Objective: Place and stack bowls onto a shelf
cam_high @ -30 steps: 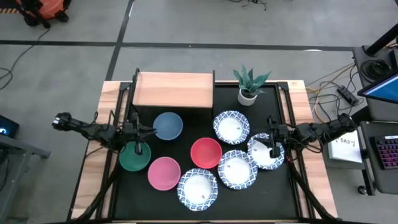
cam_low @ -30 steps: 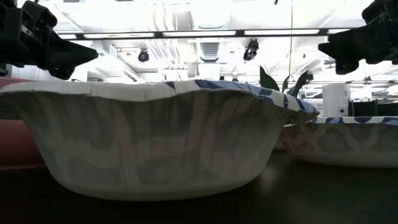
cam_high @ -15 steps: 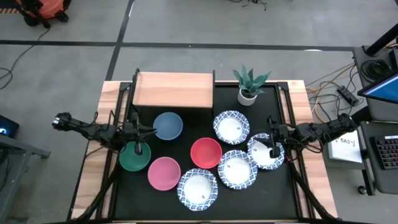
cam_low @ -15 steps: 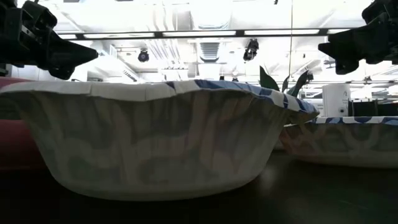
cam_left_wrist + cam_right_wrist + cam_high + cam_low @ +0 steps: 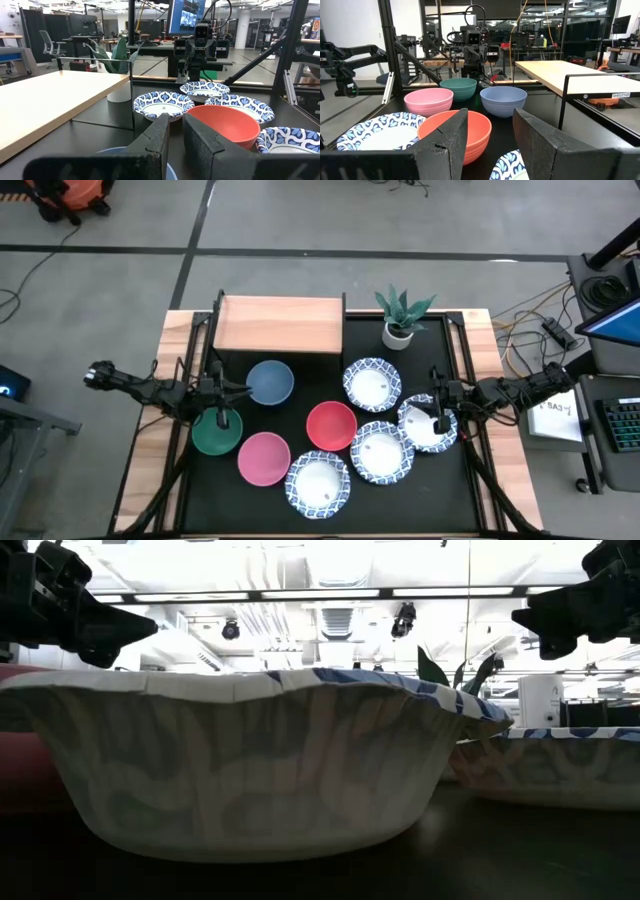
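Crinkled paper bowl (image 5: 250,765); light wooden shelf (image 5: 279,325).

Bowls (image 5: 331,425) before shelf (image 5: 278,324); plant pot (image 5: 398,335) seemingly beside shelf

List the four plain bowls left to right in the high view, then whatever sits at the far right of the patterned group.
Green bowl → pink bowl → blue bowl → red bowl → rightmost patterned bowl, under the right claw.
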